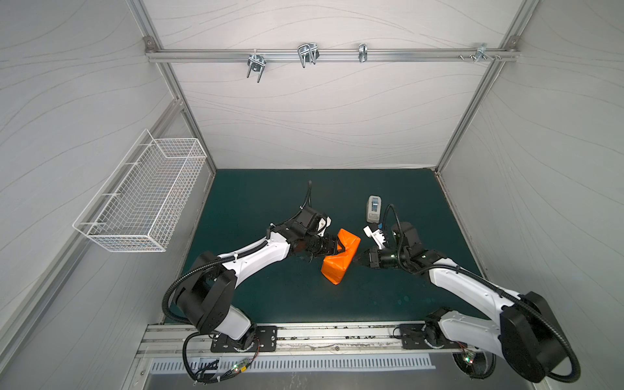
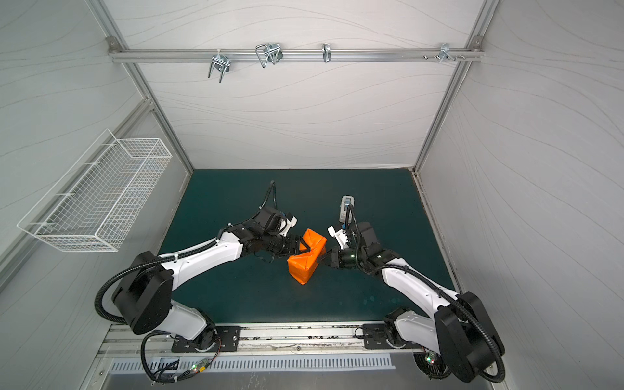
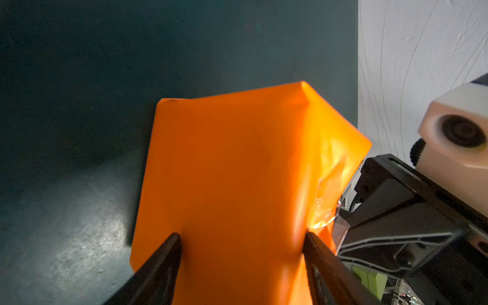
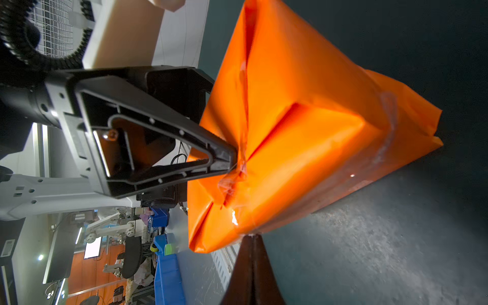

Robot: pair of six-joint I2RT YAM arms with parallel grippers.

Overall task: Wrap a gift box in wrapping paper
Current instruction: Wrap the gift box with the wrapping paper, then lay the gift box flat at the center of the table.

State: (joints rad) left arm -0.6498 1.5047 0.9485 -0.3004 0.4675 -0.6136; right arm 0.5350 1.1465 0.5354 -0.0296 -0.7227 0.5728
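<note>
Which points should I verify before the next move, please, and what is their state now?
1. Left gripper holds the folded orange-yellow wrapping paper from both sides: ok.
2. Right gripper shut, tip at the paper's edge: ok.
3. End fold taped flat: cannot tell.
4. Clear tape strip stuck on the paper: ok.
5. Small white-grey tape dispenser stands apart from the paper: ok.

Robotics lab cell: alu frame, white panels, 2 rail-mounted arms; monitor, blue bins beyond.
</note>
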